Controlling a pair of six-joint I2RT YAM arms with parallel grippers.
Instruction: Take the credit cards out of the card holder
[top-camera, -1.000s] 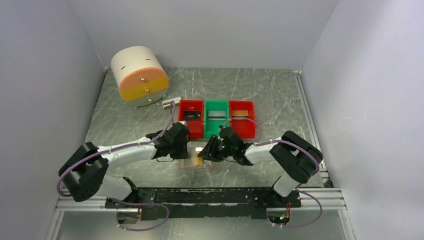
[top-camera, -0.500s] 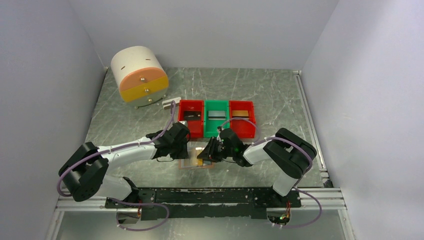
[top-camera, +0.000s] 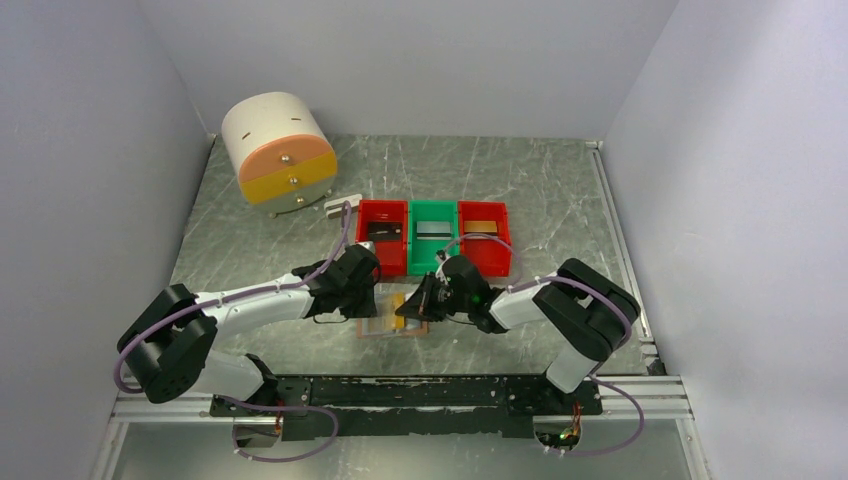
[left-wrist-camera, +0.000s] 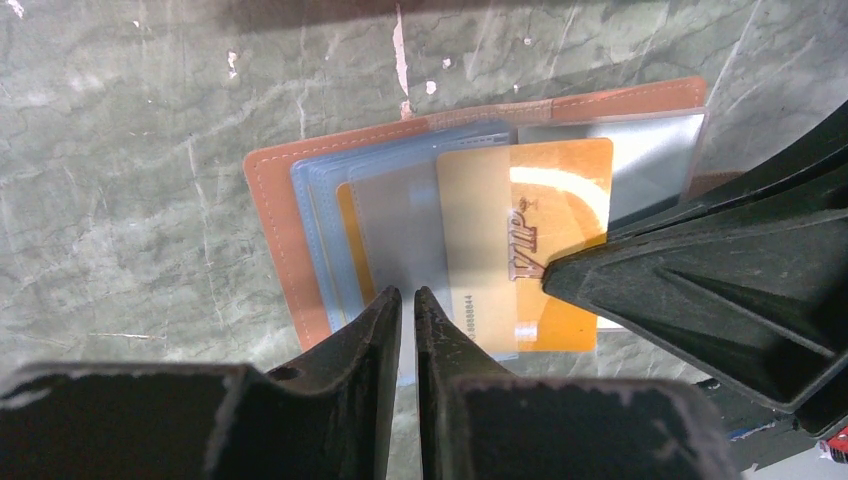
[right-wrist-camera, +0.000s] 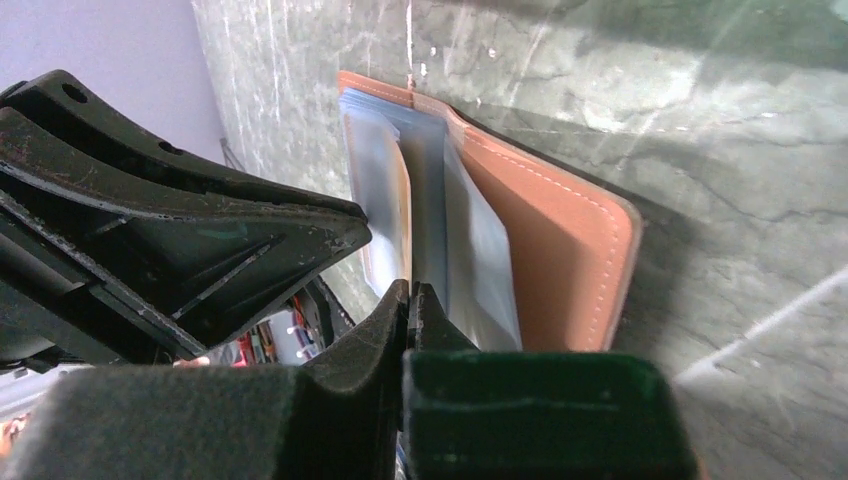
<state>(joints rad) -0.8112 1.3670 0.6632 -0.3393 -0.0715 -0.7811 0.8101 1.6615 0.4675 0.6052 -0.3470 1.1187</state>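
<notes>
**Just in front of the green bin (top-camera: 432, 235): card holder (left-wrist-camera: 280, 230) lies open on the table (top-camera: 560, 190)**

One yellow-orange card (left-wrist-camera: 560, 200) sticks half out of a clear pocket. The right gripper (right-wrist-camera: 410, 292) reaches in low from the bin's right, fingers pressed together on that card's edge. The left gripper (left-wrist-camera: 408, 295) comes in low from the bin's left, nearly closed, pinching the holder's clear sleeves. Red bins (top-camera: 382, 232) flank the green bin. Card reads "VIP".

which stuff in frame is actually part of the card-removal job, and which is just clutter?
Job: card holder, yellow-orange card, left gripper, right gripper, binned cards, red and green bins.
Lying about: drawer drum, small grey-white block.
</notes>
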